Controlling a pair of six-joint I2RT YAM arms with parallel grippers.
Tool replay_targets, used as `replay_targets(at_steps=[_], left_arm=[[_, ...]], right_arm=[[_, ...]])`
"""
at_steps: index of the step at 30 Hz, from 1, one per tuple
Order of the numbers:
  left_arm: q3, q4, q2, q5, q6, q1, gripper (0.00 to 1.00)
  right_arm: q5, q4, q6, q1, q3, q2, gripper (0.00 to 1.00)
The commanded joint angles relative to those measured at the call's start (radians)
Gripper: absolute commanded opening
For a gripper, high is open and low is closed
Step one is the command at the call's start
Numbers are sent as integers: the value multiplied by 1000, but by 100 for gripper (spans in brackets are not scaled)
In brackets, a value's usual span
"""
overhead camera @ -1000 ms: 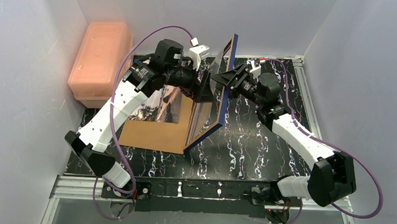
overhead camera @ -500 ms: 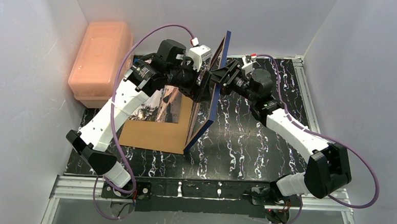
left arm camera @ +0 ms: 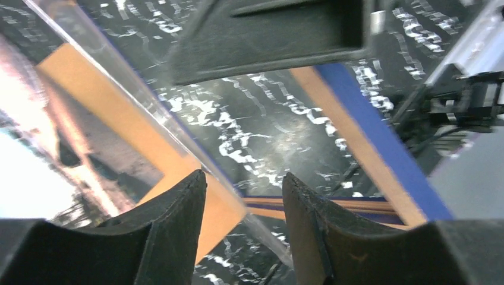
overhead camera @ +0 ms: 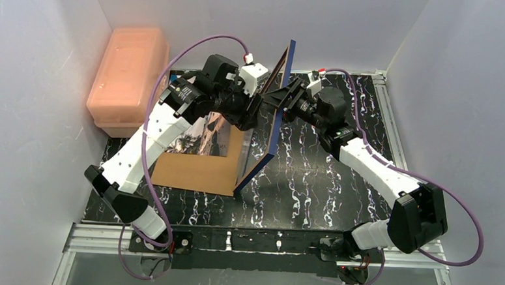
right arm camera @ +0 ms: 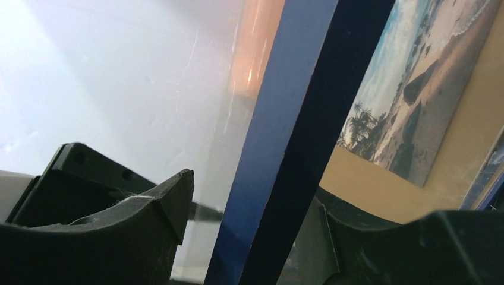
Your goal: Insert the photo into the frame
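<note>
Near the middle of the black marbled table (overhead camera: 320, 179), the frame (overhead camera: 256, 173) up on edge and steeply tilted, navy face toward 3 o'clock, wood-brown back and clear pane toward 9. At its far end, around 12 o'clock, one arm on each side. Left gripper (overhead camera: 257, 107) just behind the pane on the 9 o'clock side, fingers apart, with only table, pane edge and the frame's near rail visible through the gap in the wrist view — nothing pinched there. Right gripper (overhead camera: 280, 99) on the 3 o'clock side, jaws spread astride the navy rail, a sliver of pale background showing between one finger and the blue face; contact at the other finger too dark to judge. The photo (overhead camera: 205, 130) flat at 9 o'clock of the frame, outside it, lying on a plain brown backing board (overhead camera: 193, 172) with bare board showing toward 6 and 3 o'clock. Far part of the print hidden under the left forearm (overhead camera: 166, 121); the board's 3 o'clock edge screened by the raised pane. Between photo and right gripper, the whole standing frame. At 10 o'clock, over the table's far-left corner, a translucent pink lidded box (overhead camera: 128, 71), right beside the photo and its backing board.
</note>
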Motion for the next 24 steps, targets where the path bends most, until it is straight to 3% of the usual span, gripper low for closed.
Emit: replay_targets(at_steps=[1,6,11,15,21,24], left_arm=[[13,-60,-42,-89,63,2,44],[4,-79,-43,-103,74,4,36],[-6,-73,-60,-92,56,6,34],[19,-76,-69,-89,47,7,25],[20,-80,-85,-119,52,7,13],[-10,-72,-86,-140,62,8,1]], right_arm=[[1,-30,-56,4,55,-47,68],[1,-99,-100,-6,66,-73,68],[-9,-109,-104,-14,55,-80,68],[-16,-181,-142,-30,52,-99,68],[36,-558,-367,-56,134,-137,68],[99,-739,-492,-59,177,-147,68]])
